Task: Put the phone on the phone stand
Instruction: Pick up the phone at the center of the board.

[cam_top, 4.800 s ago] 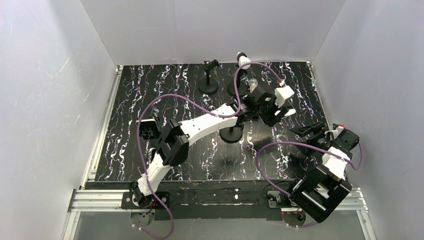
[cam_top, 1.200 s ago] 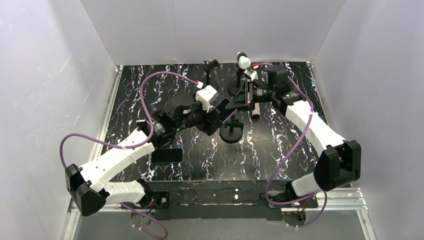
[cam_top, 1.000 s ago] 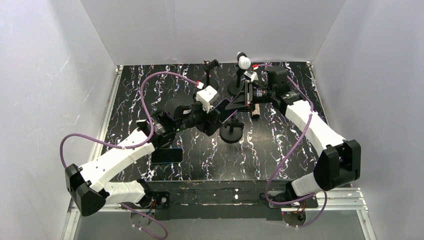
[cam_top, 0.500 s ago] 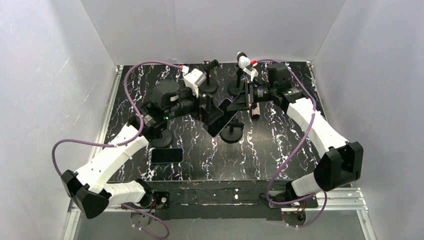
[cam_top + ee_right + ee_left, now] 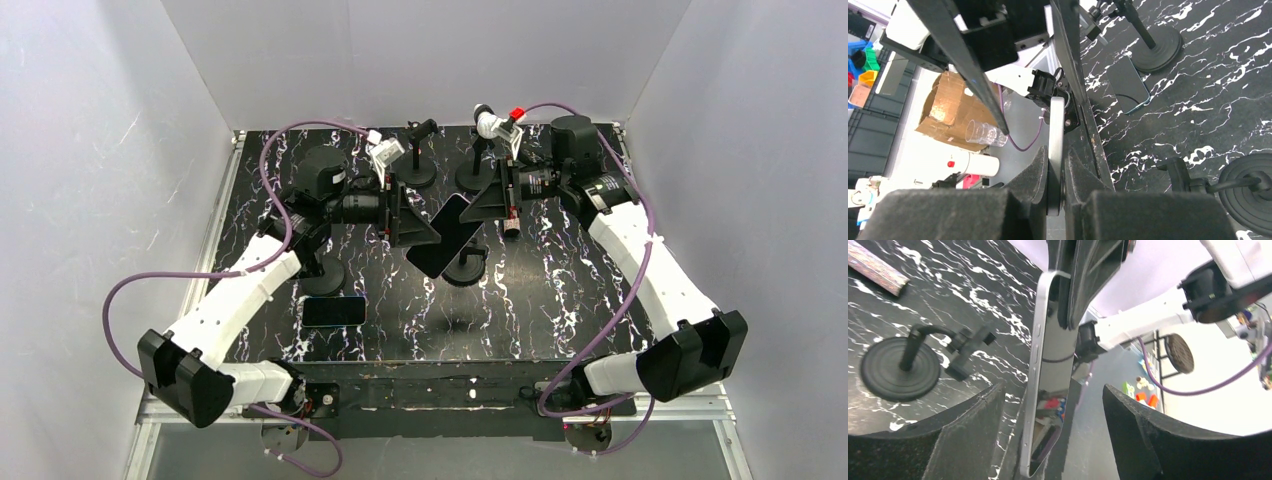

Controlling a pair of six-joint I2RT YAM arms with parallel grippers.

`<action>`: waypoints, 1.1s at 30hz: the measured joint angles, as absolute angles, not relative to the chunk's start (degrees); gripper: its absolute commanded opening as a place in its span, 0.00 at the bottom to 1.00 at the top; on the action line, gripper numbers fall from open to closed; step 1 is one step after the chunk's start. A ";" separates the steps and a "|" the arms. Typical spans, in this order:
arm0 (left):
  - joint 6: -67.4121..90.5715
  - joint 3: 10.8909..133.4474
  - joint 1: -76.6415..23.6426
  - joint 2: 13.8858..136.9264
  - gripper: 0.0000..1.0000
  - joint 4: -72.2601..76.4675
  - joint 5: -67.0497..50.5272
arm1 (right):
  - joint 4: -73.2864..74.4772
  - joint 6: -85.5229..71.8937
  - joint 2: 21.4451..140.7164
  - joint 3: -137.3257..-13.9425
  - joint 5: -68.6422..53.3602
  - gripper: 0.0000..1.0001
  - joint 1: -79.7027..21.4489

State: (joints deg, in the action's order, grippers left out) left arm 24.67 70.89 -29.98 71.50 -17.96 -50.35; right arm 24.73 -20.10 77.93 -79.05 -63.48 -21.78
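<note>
A dark phone (image 5: 447, 235) hangs tilted in the air over the middle of the table. My right gripper (image 5: 492, 203) is shut on its upper end, and in the right wrist view both pads press the phone's (image 5: 1056, 125) edge at the gripper (image 5: 1055, 152). My left gripper (image 5: 424, 230) is open around the lower end. In the left wrist view the phone (image 5: 1045, 350) stands edge-on between the fingers of the gripper (image 5: 1053, 390), with a gap on each side. The phone stand (image 5: 465, 268) sits right below, its round base (image 5: 900, 367) and clamp (image 5: 1180, 172) free.
A second phone (image 5: 335, 310) lies flat at the front left (image 5: 1128, 82). Other black stands are at the back (image 5: 415, 165), (image 5: 475, 170) and left (image 5: 325, 275). A small patterned bar (image 5: 510, 225) lies near the right gripper. White walls enclose the table.
The left arm has moved left and up, and its open jaws are around the phone. The right gripper has taken hold, and the phone now hangs more face-up over the stand.
</note>
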 measured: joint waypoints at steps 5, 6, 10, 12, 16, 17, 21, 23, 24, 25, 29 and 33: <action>26.20 67.92 -30.37 72.01 0.52 -16.86 -56.14 | 23.97 -19.88 77.45 -79.40 -64.86 0.01 -21.80; 26.30 67.46 -30.55 72.31 0.50 -16.62 -56.95 | 23.83 -20.05 77.45 -79.42 -64.90 0.01 -21.82; 27.07 66.02 -31.46 73.45 0.30 -15.27 -59.51 | 21.41 -22.09 77.45 -79.37 -65.10 0.01 -21.82; 27.55 65.58 -31.79 74.00 0.11 -14.46 -60.31 | 19.88 -23.18 77.41 -79.37 -65.08 0.01 -21.82; 28.32 64.75 -32.03 74.39 0.00 -11.25 -64.18 | 18.17 -23.68 77.36 -79.24 -66.32 0.13 -21.82; 28.49 64.73 -32.05 74.39 0.00 -10.85 -64.53 | 17.80 -23.83 77.32 -79.24 -66.74 0.22 -21.82; 28.91 63.79 -32.05 74.39 0.00 -8.49 -64.20 | 17.41 -25.36 76.95 -79.24 -64.77 0.63 -21.87; 29.32 62.89 -32.08 74.39 0.00 -8.32 -62.81 | 16.99 -26.26 76.29 -78.96 -61.84 0.75 -21.87; 29.54 62.30 -32.08 74.37 0.00 -8.27 -61.91 | 16.36 -26.76 75.46 -78.41 -59.66 0.78 -21.87; 29.69 61.80 -32.08 74.37 0.00 -8.23 -60.99 | 15.90 -27.40 74.54 -77.82 -57.95 0.81 -21.87; 30.65 59.22 -32.08 73.08 0.00 -5.91 -55.90 | 14.37 -29.76 70.52 -75.96 -50.33 0.85 -21.87; 32.56 54.28 -32.05 68.34 0.00 -0.14 -50.72 | 12.51 -31.81 68.40 -75.05 -46.28 0.86 -21.76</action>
State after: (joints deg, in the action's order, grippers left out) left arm 32.56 54.28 -32.05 68.34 -0.14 -50.72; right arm 12.51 -31.81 68.40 -75.05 -46.28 -21.76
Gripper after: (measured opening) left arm 0.084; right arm 0.850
